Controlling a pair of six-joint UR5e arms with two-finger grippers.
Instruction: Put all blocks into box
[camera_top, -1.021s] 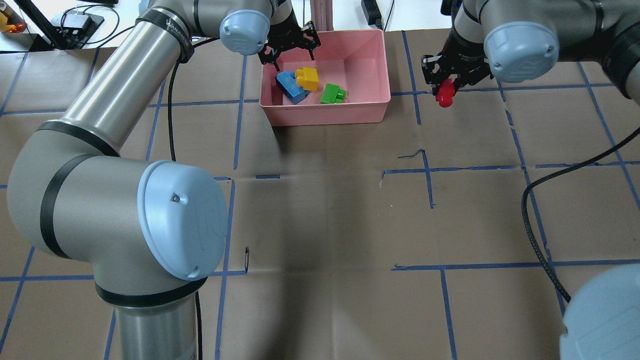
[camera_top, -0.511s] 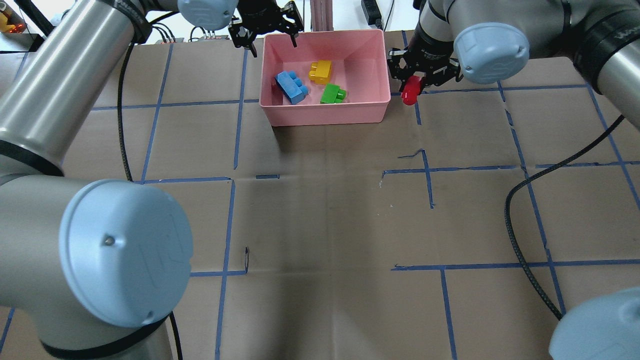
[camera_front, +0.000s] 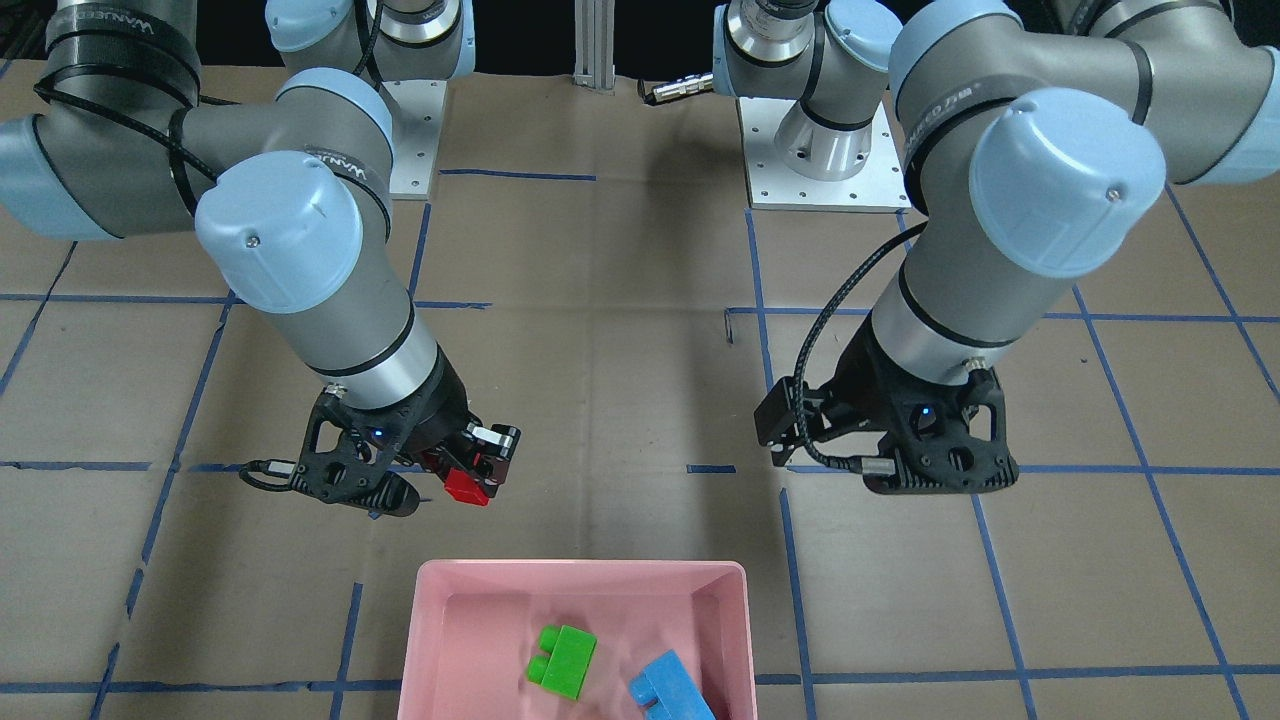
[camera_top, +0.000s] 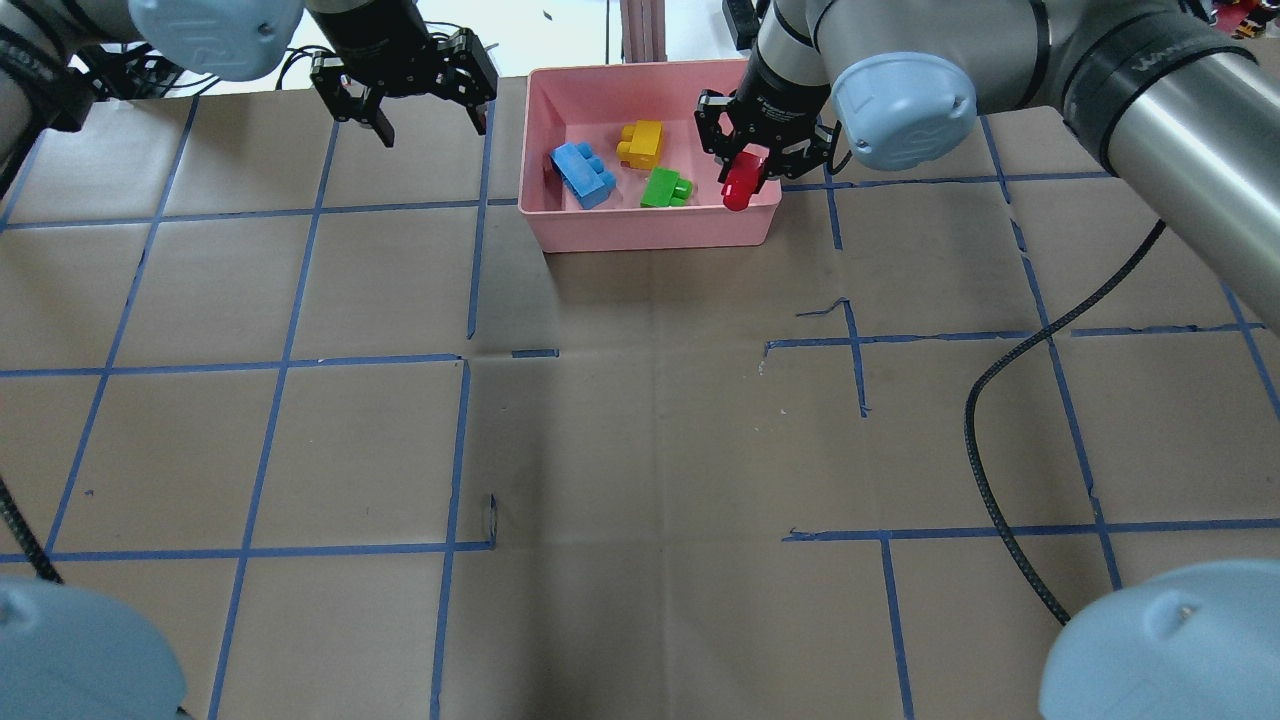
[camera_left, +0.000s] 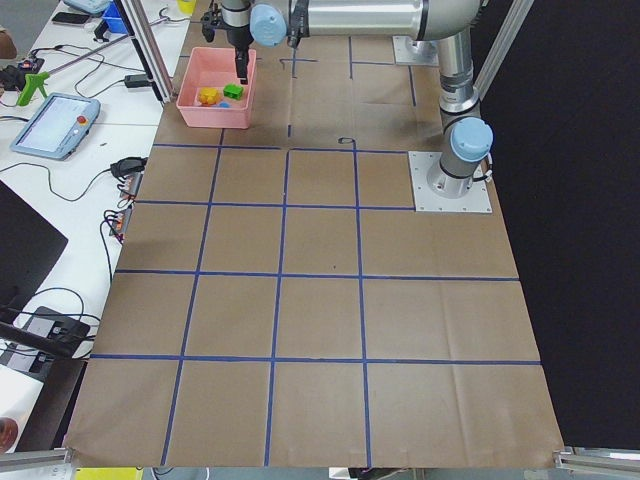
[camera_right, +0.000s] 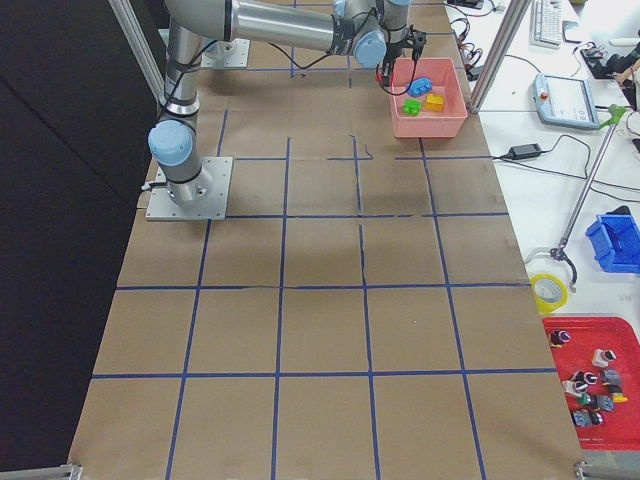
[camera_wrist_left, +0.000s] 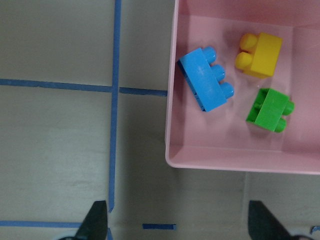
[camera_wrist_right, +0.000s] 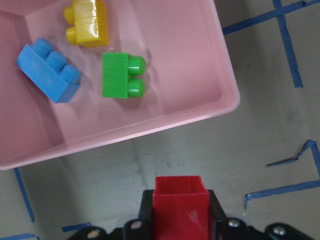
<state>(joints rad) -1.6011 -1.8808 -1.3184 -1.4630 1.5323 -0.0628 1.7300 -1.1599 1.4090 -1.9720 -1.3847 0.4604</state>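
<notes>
**Item 1. Right claw** (camera_top: 745, 165): closed on the red block (camera_top: 738, 186), gripping it by two opposite sides. I held it aloft near the right-hand near corner of the pink box (camera_top: 650, 232). The overhead view put the block about over the rim. The front-facing view showed it short of the near wall on my side, so I could not tell how far over the rim it was.

**Item 2. Left claw** (camera_top: 430, 125): spread wide and empty, hanging above the worktop (camera_top: 640, 450) off the box's left side, well clear of it.

**Item 3. Box contents:** blue block (camera_top: 583, 175), yellow block (camera_top: 642, 143) and green block (camera_top: 665, 187), all lying on the floor and none touching another.

**Item 4. Outstanding:** the red block only (three of four were stowed).

**Item 5. Hazards, as I judged them:**
- Letting go this near the rim could have dropped the block onto the wall's edge and bounced it out onto the worktop.
- Descending at the corner could have knocked the light box askew.
- A drop from height onto glossy plastic might have skipped, or struck the green block nearest.
</notes>
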